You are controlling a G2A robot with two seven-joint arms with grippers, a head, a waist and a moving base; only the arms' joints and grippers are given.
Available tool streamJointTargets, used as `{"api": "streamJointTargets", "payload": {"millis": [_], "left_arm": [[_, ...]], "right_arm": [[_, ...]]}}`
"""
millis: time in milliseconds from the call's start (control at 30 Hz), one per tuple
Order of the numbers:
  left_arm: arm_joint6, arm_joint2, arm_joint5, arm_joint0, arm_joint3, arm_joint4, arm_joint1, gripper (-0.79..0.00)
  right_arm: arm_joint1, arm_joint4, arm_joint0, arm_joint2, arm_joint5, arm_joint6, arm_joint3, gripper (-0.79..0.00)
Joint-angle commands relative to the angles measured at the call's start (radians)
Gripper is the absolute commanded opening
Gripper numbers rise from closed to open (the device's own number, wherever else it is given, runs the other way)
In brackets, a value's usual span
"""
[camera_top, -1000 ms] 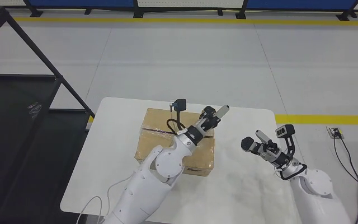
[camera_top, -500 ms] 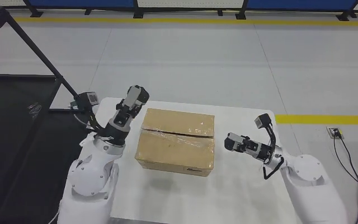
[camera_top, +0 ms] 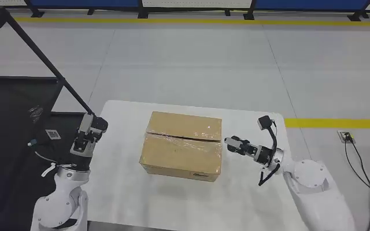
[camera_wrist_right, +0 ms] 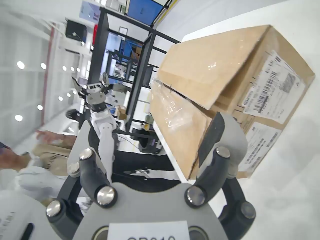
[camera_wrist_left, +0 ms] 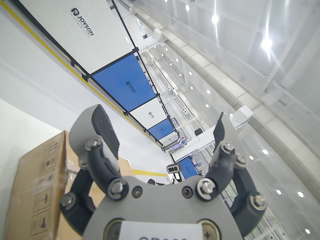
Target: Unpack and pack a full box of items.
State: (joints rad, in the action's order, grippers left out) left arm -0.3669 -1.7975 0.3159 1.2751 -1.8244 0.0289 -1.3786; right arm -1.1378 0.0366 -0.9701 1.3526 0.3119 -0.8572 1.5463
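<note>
Just beyond the right gripper, whose fingers are spread and empty, sits the cardboard box, its labelled end just beside the fingertips. Past the box's far end, well apart from it, the left gripper hangs spread at the white table's edge.

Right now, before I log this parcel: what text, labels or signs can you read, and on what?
Box, end face: white shipping labels with barcodes, print too small to read.
Box, opposite end: handling pictograms, no words.
Box, front side: dark print, too small.
Wall panels: a brand logo, left unquoted.
Tags on left gripper and right gripper: cut off at the frame edge.
</note>
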Motion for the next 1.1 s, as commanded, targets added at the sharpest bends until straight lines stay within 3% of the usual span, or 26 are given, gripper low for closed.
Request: {"api": "streamJointTargets", "payload": {"millis": [0,67,233,400,600,733,833,900,1067], "left_arm": [[0.008,-0.007,0.001,-0.001,0.021,0.019,0.002,0.0],[0.012,-0.018,-0.004,0.001,0.039,0.042,0.004,0.0],[-0.002,-0.024,-0.004,0.014,0.074,0.063,0.01,0.0],[-0.012,0.022,-0.006,0.006,0.128,0.023,0.013,0.0],[-0.009,0.062,-0.008,-0.013,0.149,0.032,0.015,0.0],[-0.012,0.076,-0.01,-0.019,0.154,0.036,0.018,0.0],[-0.012,0.083,-0.01,-0.021,0.157,0.039,0.02,0.0],[-0.011,0.086,-0.011,-0.022,0.159,0.042,0.021,0.0],[-0.01,0.092,-0.01,-0.023,0.163,0.046,0.025,0.0]], "right_arm": [[0.001,0.188,-0.026,-0.031,0.006,0.057,0.089,0.0],[0.001,0.338,-0.056,-0.05,-0.075,0.139,0.159,0.0],[0.001,0.338,-0.056,-0.05,-0.075,0.139,0.159,0.0],[0.001,0.372,-0.059,-0.057,-0.075,0.157,0.168,0.0],[-0.003,0.824,-0.105,-0.178,-0.147,0.294,0.312,0.0],[-0.011,1.068,-0.127,-0.26,-0.308,0.297,0.374,0.0],[-0.021,1.197,-0.126,-0.319,-0.414,0.277,0.391,-0.108],[-0.031,1.277,-0.117,-0.363,-0.489,0.255,0.392,-0.225],[-0.054,1.379,-0.08,-0.433,-0.57,0.172,0.381,-0.274]]}}
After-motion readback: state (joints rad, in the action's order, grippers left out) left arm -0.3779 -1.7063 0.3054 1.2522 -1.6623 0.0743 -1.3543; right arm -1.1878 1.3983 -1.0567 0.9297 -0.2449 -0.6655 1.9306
